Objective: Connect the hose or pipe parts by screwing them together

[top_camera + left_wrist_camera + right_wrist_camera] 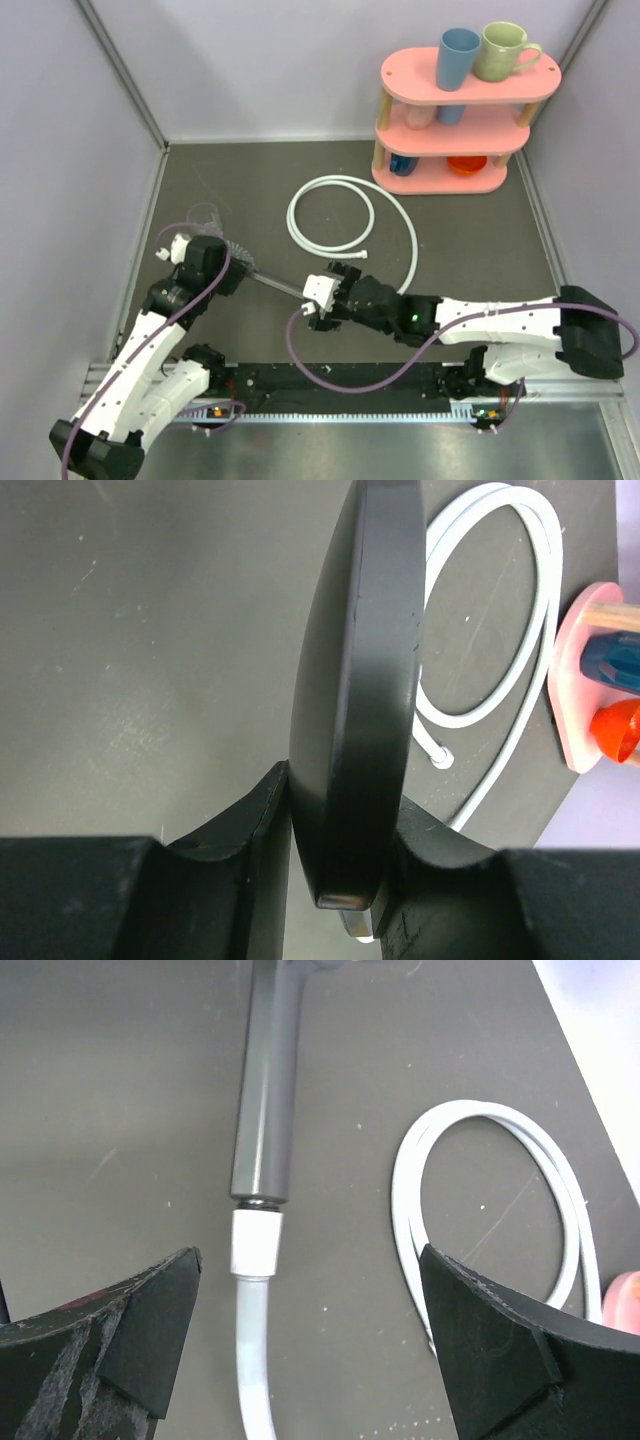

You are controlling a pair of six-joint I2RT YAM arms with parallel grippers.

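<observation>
**Hose end sits on the handle, right gripper wide open**

The white hose fitting [256,1245] sits right on the end of the grey handle [265,1080] of the shower head [360,700]. A thin dark ring shows between them, so I think the screw may not be fully tight. From the fitting the hose [345,215] runs back under the right gripper. The rest of it lies in loops in the middle of the table [470,230], toward the far edge. The join itself is close to the near edge, a bit left of the middle.

The right gripper [308,1260] is spread wide and holds nothing. The fitting is between its two fingers, a little ahead of the tips, and touches neither. The left gripper [340,815] is squeezed tight on the round head, pinching its two flat sides.

Some things could go wrong from here.
- If the right gripper closes too low, it would grab the soft hose, and a turn would only twist the hose.
- If the screw went in crooked, it could jam.
- The round head could slip in the left gripper during a hard turn.
</observation>
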